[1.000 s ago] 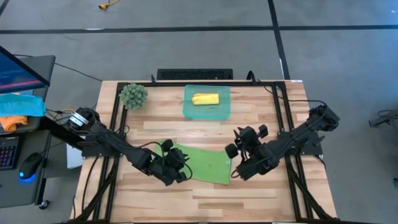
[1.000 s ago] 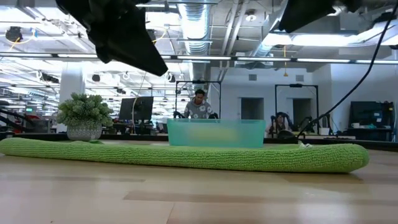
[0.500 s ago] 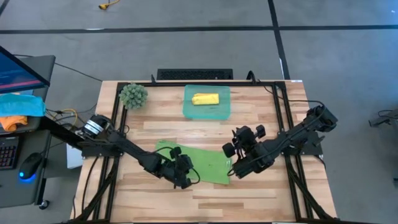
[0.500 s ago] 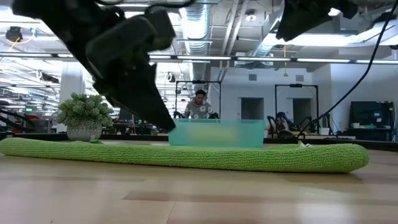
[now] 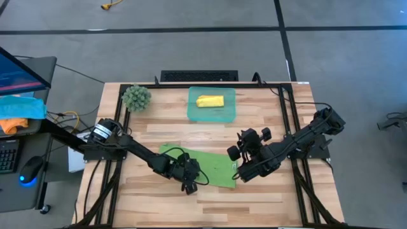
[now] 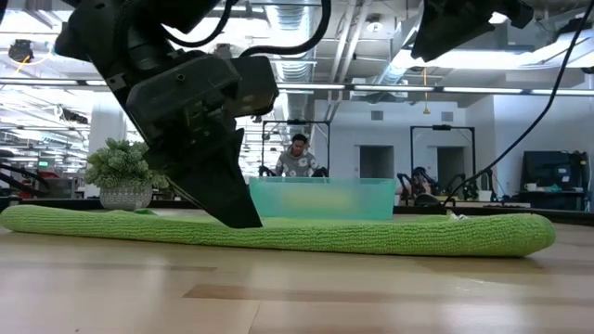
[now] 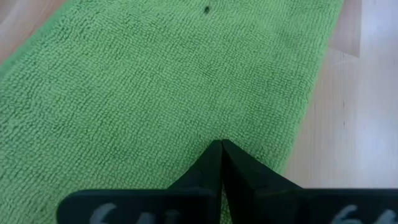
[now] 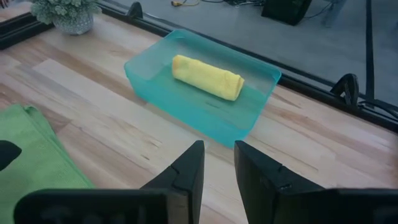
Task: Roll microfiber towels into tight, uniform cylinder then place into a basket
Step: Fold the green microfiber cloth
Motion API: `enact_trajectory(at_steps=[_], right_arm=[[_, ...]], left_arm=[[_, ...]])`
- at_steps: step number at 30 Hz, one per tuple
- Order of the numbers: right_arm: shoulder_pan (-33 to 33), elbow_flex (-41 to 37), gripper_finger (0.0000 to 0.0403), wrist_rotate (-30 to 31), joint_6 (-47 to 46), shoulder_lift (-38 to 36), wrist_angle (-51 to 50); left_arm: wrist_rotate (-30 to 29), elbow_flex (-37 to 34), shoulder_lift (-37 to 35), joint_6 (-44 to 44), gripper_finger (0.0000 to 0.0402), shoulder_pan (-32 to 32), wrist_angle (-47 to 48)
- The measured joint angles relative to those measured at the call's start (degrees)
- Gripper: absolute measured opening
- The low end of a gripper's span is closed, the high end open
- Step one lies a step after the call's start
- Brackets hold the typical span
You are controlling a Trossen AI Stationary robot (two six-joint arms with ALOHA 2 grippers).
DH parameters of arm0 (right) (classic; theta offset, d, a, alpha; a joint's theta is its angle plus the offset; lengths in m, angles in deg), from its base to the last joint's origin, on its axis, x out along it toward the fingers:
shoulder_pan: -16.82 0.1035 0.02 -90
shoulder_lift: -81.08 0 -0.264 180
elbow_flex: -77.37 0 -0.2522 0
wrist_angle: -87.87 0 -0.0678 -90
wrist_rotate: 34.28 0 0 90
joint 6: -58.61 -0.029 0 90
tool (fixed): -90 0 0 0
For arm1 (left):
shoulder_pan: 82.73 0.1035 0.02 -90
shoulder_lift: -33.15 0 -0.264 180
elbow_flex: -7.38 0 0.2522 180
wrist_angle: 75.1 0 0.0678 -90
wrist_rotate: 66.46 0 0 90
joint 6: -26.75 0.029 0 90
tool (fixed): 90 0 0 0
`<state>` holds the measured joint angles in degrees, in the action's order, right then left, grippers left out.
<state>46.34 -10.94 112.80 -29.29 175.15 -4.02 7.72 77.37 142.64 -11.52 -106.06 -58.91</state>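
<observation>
**Green towel under clenched left fingers**

Black and pressed together, the left gripper (image 5: 190,185) touched its tips to the green towel (image 5: 213,166), which lay flat on the wooden table (image 5: 165,127). The right gripper (image 5: 241,135) hovered at the towel's right edge, fingers parted, gripping nothing. Beyond, the yellow towel (image 5: 210,101) sat rolled inside the basket (image 5: 194,111).

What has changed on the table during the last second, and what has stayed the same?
The left claw moved along the green towel toward its near edge, came down onto it and shut, its tips pressed together on the cloth. The right claw barely moved, waiting by the towel's right edge. The rolled yellow towel stayed in the basket.
</observation>
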Motion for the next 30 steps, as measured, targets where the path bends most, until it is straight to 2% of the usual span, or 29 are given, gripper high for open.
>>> enact_trajectory(at_steps=[3,6,14,19,24,30], right_arm=[[0.0,0.0,0.0111,0.01,0.02,0.0,0.14],[0.0,0.0,0.0111,0.02,0.02,0.0,0.36],[0.0,0.0,0.0111,0.0,0.02,0.0,0.64],[-0.02,0.0,0.0111,0.0,0.02,0.0,0.88],[-0.02,0.0,0.0111,0.0,0.0,0.0,0.89],[0.0,0.0,0.0111,0.0,0.0,0.0,0.9]], left_arm=[[0.31,0.08,-0.14,0.94,0.0002,0.02,0.98],[1.14,1.61,-0.28,3.85,0.0002,0.24,7.0],[-2.79,7.84,-0.18,9.35,0.0002,0.24,34.75],[-8.6,11.51,0.52,12.19,0.0002,-0.24,48.37],[-14.64,15.12,0.24,11.72,0.0002,-1.81,47.02],[-16.93,15.63,0.47,12.02,0.0002,-3.82,32.14]])
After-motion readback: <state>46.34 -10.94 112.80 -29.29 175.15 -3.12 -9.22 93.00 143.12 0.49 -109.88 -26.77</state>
